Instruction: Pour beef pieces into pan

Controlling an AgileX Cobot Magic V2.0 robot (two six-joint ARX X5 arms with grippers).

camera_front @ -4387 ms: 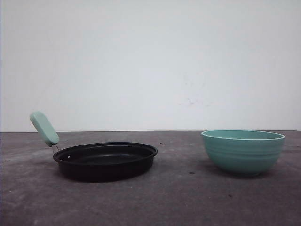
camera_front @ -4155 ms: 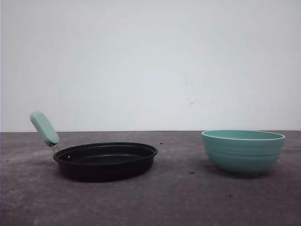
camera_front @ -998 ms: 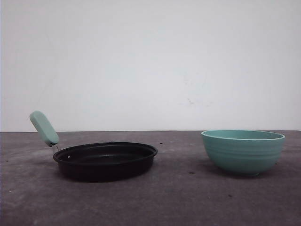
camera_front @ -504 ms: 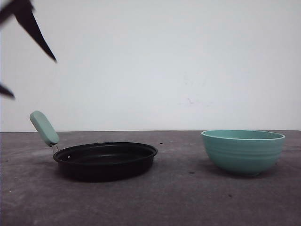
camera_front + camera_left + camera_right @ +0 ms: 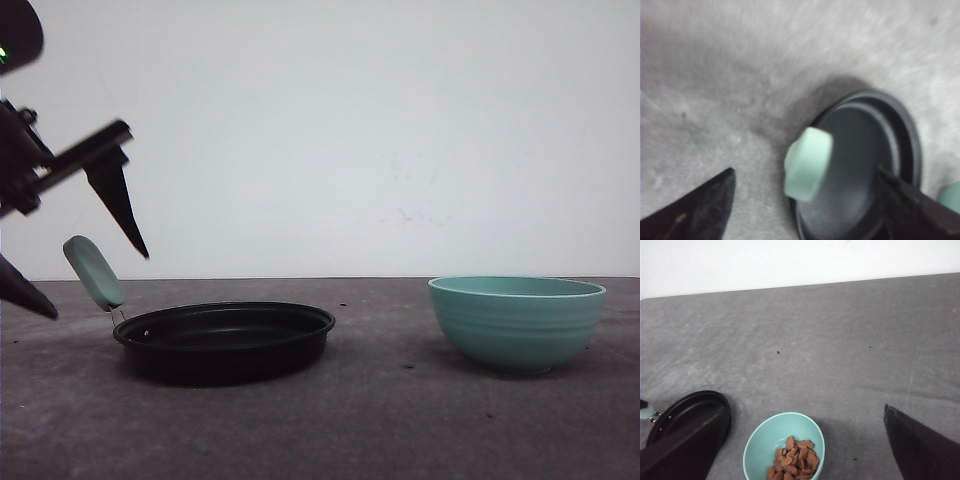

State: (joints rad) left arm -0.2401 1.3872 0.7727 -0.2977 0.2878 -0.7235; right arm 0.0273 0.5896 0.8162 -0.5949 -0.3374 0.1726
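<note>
The black pan [image 5: 225,335] rests on the grey table left of centre, its mint-green handle [image 5: 95,272] angled up to the left. My left gripper [image 5: 100,285] hangs open at that handle. In the left wrist view the handle [image 5: 807,162] lies between the spread fingers of the left gripper [image 5: 806,170], with a gap on each side, and the pan [image 5: 865,145] lies beyond it. The beef pieces [image 5: 795,460] are heaped in the teal bowl [image 5: 765,440]. My right gripper [image 5: 804,408] is open high above the bowl, holding nothing.
The teal bowl [image 5: 517,322] stands to the right of the pan with bare grey table [image 5: 380,400] between them. A white wall closes off the back. The pan's rim [image 5: 690,410] lies just left of the bowl in the right wrist view.
My left gripper has come in from the upper left and dropped towards the pan handle, open the whole way. Pan and bowl have not moved.
</note>
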